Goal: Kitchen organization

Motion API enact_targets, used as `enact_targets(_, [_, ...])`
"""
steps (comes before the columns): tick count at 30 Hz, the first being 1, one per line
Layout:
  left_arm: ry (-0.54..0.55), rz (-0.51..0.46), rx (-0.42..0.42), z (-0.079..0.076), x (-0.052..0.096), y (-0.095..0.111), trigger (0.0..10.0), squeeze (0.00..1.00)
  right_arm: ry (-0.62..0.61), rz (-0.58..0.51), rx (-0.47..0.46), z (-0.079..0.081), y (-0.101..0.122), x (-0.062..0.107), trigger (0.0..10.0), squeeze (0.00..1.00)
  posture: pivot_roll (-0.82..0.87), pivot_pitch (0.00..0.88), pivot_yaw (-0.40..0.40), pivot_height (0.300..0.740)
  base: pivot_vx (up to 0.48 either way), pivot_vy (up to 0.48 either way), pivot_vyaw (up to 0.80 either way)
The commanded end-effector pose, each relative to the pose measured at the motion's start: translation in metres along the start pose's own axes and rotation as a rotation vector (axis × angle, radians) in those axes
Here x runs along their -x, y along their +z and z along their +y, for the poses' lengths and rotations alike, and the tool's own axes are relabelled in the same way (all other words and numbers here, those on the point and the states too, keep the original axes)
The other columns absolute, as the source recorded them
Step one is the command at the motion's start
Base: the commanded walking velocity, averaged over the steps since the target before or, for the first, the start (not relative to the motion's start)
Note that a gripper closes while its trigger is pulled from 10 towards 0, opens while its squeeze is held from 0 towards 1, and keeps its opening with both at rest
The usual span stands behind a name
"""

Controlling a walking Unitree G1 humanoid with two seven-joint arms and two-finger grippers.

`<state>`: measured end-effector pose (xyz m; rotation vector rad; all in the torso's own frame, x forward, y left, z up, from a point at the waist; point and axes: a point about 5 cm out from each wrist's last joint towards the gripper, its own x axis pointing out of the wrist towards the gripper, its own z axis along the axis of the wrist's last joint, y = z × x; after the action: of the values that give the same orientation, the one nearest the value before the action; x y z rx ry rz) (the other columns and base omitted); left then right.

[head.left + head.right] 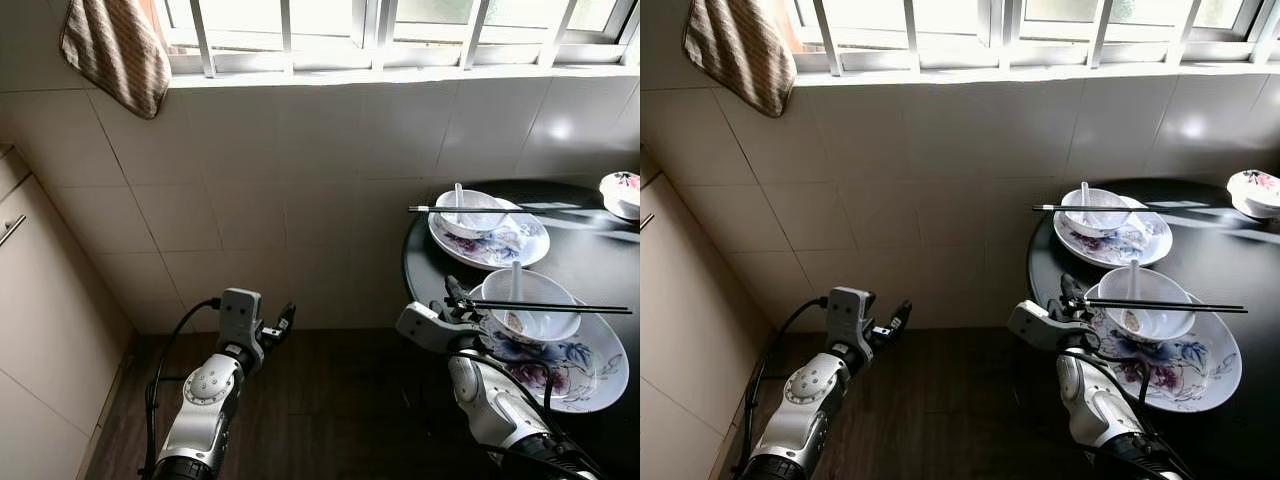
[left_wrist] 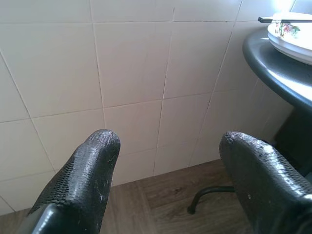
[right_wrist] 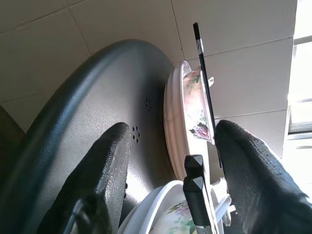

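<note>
A round black table [image 1: 585, 258] stands at the right. On it lie two floral plates. The near plate [image 1: 575, 368] carries a white bowl [image 1: 530, 318] with a spoon, and black chopsticks [image 1: 560, 307] rest across its rim. The far plate [image 1: 505, 247] holds another bowl [image 1: 472, 214] with chopsticks [image 1: 470, 209] across it. My right gripper [image 1: 460, 300] is open at the near plate's left edge, its fingers either side of the chopstick ends [image 3: 195, 180]. My left gripper [image 1: 280, 325] is open and holds nothing, at about table height and pointing at the tiled wall [image 2: 131, 73].
A striped towel [image 1: 118, 50] hangs from the barred window sill at upper left. A beige cabinet [image 1: 30, 300] runs along the left. A small floral bowl [image 1: 622, 190] sits at the table's far right. Dark wood floor [image 1: 330, 400] lies between the arms, and a table leg [image 2: 204, 195] curves down to it.
</note>
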<state>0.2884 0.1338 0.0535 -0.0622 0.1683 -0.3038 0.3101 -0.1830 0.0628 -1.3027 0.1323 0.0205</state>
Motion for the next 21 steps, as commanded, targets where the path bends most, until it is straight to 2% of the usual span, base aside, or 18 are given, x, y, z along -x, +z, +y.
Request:
enact_targets(1, [0.001, -0.003, 0.005, -0.0014, -0.0020, 0.0003, 10.0, 0.00, -0.020, 0.016, 0.002, -0.0024, -0.0029, -0.0031, 10.0, 0.00, -0.01, 0.000, 0.007, 0.740, 0.000, 0.000, 0.00])
enact_targets(8, [-0.002, -0.003, 0.009, -0.0023, -0.0023, 0.0001, 10.0, 0.00, -0.066, 0.029, 0.016, 0.0003, -0.0063, -0.0033, 10.0, 0.00, -0.01, 0.000, 0.006, 0.740, 0.000, 0.000, 0.00])
enact_targets(9, [-0.002, -0.002, 0.010, -0.0024, -0.0024, 0.0000, 10.0, 0.00, -0.070, 0.030, 0.019, 0.0013, -0.0064, -0.0027, 6.4, 0.00, -0.01, 0.000, 0.006, 0.740, 0.000, 0.000, 0.00])
enact_targets(10, [-0.002, -0.001, 0.012, -0.0025, -0.0026, -0.0003, 10.0, 0.00, -0.082, 0.029, 0.022, 0.0015, -0.0065, -0.0022, 4.1, 0.00, -0.01, 0.000, 0.006, 0.740, 0.000, 0.000, 0.00])
enact_targets(11, [-0.002, -0.001, 0.012, -0.0025, -0.0026, -0.0003, 10.0, 0.00, -0.082, 0.029, 0.022, 0.0015, -0.0065, -0.0022, 4.1, 0.00, -0.01, 0.000, 0.006, 0.740, 0.000, 0.000, 0.00])
enact_targets(12, [-0.002, 0.001, 0.015, -0.0026, -0.0027, -0.0007, 10.0, 0.00, -0.091, 0.030, 0.032, 0.0009, -0.0066, -0.0023, 0.0, 0.00, -0.01, 0.000, 0.006, 0.740, 0.000, 0.000, 0.00])
enact_targets(21, [-0.004, 0.005, 0.024, -0.0036, -0.0037, -0.0013, 10.0, 0.00, -0.111, 0.043, 0.057, 0.0019, -0.0091, -0.0035, 0.0, 0.00, -0.01, 0.000, 0.003, 0.740, 0.000, 0.000, 0.00])
